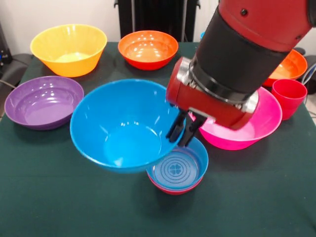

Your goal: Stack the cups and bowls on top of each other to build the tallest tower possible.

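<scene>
My gripper point(183, 130) is shut on the right rim of the medium blue bowl point(121, 128) and holds it tilted, just left of and partly over the tower. The tower is the small blue bowl with a ringed base point(178, 169) nested in the small magenta-red bowl point(173, 189). The pink bowl point(256, 129) lies behind my arm at the right. The red cup point(289, 97) stands upright at the far right. The yellow bowl point(69, 48), purple bowl point(42, 101) and two orange-red bowls point(147, 48) point(289, 66) lie singly. The light blue cup is hidden.
The table point(49, 197) is covered in dark green cloth. The robot's black pedestal point(158, 17) stands at the far side. My red and black arm point(247, 44) covers much of the upper right.
</scene>
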Controlling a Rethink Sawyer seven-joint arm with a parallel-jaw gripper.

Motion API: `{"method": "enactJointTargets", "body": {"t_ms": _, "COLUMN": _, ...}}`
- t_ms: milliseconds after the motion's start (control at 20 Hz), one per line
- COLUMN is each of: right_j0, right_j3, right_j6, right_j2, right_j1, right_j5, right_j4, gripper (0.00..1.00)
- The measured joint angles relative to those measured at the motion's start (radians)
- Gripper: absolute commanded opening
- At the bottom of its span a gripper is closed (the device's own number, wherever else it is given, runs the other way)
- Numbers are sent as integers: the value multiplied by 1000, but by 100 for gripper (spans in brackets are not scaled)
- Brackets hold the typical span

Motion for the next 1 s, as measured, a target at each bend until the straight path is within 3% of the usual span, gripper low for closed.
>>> {"method": "enactJointTargets", "body": {"t_ms": 300, "right_j0": -66, "right_j3": -118, "right_j6": 79, "right_j2": -170, "right_j1": 97, "right_j5": 7, "right_j4": 217, "gripper": 0}}
{"method": "enactJointTargets", "body": {"t_ms": 550, "right_j0": -84, "right_j3": -148, "right_j6": 107, "right_j2": -301, "right_j1": 140, "right_j5": 7, "right_j4": 359, "gripper": 0}}
{"method": "enactJointTargets", "body": {"t_ms": 1000, "right_j0": -83, "right_j3": -153, "right_j6": 115, "right_j2": -502, "right_j1": 177, "right_j5": 7, "right_j4": 555, "gripper": 0}}
